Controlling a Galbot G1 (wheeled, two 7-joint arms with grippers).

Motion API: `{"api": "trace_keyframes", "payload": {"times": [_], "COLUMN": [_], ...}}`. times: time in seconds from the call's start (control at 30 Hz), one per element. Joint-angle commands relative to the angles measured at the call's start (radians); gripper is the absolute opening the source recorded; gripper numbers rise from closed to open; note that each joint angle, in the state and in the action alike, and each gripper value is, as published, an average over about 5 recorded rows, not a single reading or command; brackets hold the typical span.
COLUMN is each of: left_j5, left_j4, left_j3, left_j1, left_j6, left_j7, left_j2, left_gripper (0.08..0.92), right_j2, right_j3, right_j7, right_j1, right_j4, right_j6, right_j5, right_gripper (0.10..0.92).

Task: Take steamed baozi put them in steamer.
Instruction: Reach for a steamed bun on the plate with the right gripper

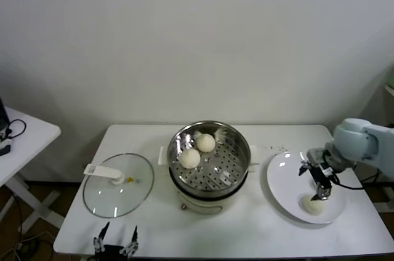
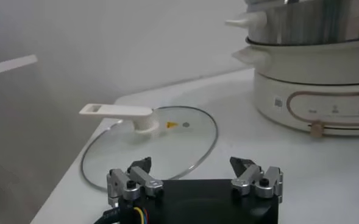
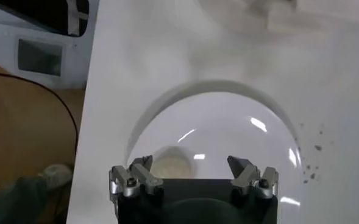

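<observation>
The steel steamer (image 1: 231, 150) stands mid-table on its cream pot base (image 2: 325, 91). Two cream-white baozi lie inside it, one (image 1: 205, 143) behind the other (image 1: 189, 159). A third baozi (image 1: 314, 205) lies on the white plate (image 1: 283, 178) at the right, and shows in the right wrist view (image 3: 170, 164). My right gripper (image 1: 317, 181) is open and empty, hovering just above that baozi; in its own view (image 3: 190, 165) the bun sits between the jaws, nearer one finger. My left gripper (image 1: 115, 240) is open and empty, parked at the table's front-left edge (image 2: 191, 167).
The round glass lid (image 1: 118, 184) with its white handle (image 2: 121, 112) lies flat at the table's left, just ahead of the left gripper. A second white table (image 1: 24, 135) stands at far left. The plate lies close to the table's right front corner.
</observation>
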Motion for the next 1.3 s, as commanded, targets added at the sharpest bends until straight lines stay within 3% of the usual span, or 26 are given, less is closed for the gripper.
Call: {"api": "trace_keyframes", "payload": {"times": [0.03, 0.57, 1.03, 1.3], "left_j5": [0.012, 0.025, 0.024, 0.024], "left_j4": [0.005, 0.012, 0.008, 0.006], "left_j3": [-0.001, -0.005, 0.002, 0.007], "left_j1": [0.004, 0.006, 0.006, 0.005], "left_j6": [-0.001, -0.001, 0.002, 0.002], "left_j7": [-0.002, -0.004, -0.005, -0.006], "left_j2": [-0.014, -0.030, -0.024, -0.023], "left_gripper": [0.823, 0.823, 0.823, 0.823], "right_j2": [-0.058, 0.004, 0.024, 0.020], "right_j3": [0.221, 0.356, 0.379, 0.402], "right_j7": [-0.005, -0.012, 0.000, 0.021], "right_j1": [-0.299, -0.457, -0.475, -0.479], "right_j4": [-0.114, -0.224, -0.215, -0.214], "right_j6": [0.027, 0.051, 0.049, 0.048], "right_j5": [-0.118, -0.151, -0.151, -0.179], "right_gripper": [0.823, 0.823, 0.818, 0.734]}}
